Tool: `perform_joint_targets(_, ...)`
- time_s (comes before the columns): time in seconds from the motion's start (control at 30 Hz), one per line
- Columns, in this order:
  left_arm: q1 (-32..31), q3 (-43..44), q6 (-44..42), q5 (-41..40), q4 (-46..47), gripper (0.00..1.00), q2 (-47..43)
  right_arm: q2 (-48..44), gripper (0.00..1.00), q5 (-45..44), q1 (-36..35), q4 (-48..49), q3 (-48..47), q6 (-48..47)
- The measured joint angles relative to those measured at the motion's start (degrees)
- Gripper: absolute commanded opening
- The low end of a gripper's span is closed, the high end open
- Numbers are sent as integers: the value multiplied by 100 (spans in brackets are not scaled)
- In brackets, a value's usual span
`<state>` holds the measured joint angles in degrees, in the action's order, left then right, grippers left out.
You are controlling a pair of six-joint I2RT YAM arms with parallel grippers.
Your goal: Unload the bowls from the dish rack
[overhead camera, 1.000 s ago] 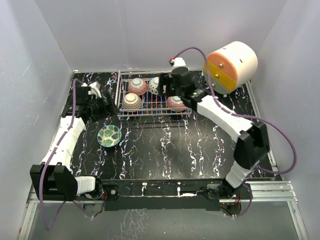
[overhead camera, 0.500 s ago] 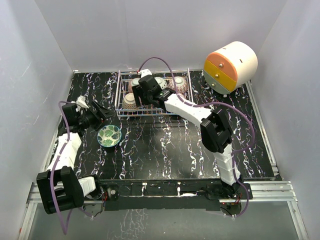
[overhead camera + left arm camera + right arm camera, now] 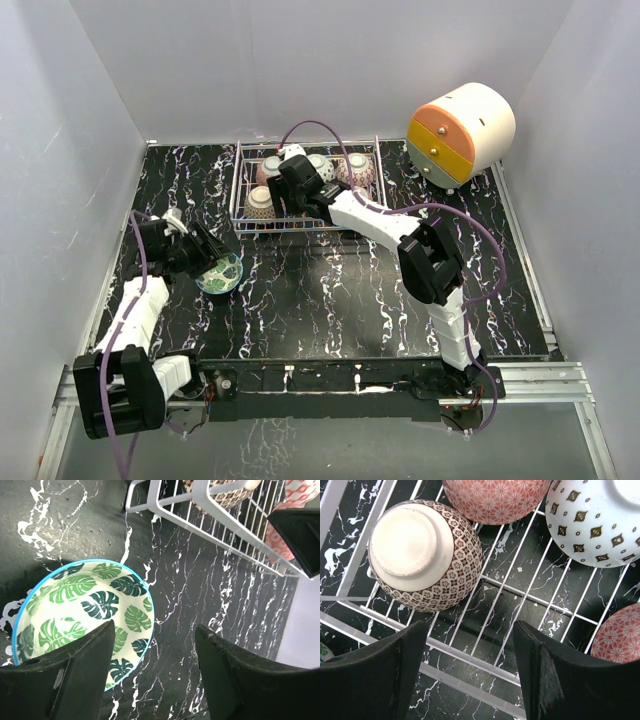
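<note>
A green leaf-pattern bowl (image 3: 85,605) (image 3: 224,273) stands upright on the table, outside the dish rack (image 3: 340,222) (image 3: 220,517) (image 3: 465,652). My left gripper (image 3: 155,630) (image 3: 206,260) hangs open over its right rim, one finger above the inside, the other beyond the rim. My right gripper (image 3: 470,632) (image 3: 287,195) is open over the rack's front left part, holding nothing. Below it, upside down, lies a brown-patterned bowl (image 3: 420,555) (image 3: 262,203). A pink bowl (image 3: 495,500), a white bowl with diamonds (image 3: 595,520) and another pink bowl (image 3: 620,635) also lie in the rack.
A white, orange and yellow drawer unit (image 3: 462,130) stands at the back right. White walls close in the black marbled table (image 3: 330,300) on three sides. The right arm stretches diagonally across the table's middle.
My right gripper has swung from the rack's right side to its left part. My left gripper came toward me, down over the green bowl, its jaws narrowing.
</note>
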<state>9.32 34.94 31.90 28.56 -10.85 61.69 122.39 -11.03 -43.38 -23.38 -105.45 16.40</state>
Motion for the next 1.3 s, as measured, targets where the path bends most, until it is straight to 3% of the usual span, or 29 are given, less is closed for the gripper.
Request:
perform_joint_targets(0.47,-1049,0,26,-846,55,63,667,-107,72,-122,13,129,409,2)
perform_joint_targets(1.3,-2350,28,704,-1300,743,64,1373,-470,72,-111,223,304,754,17)
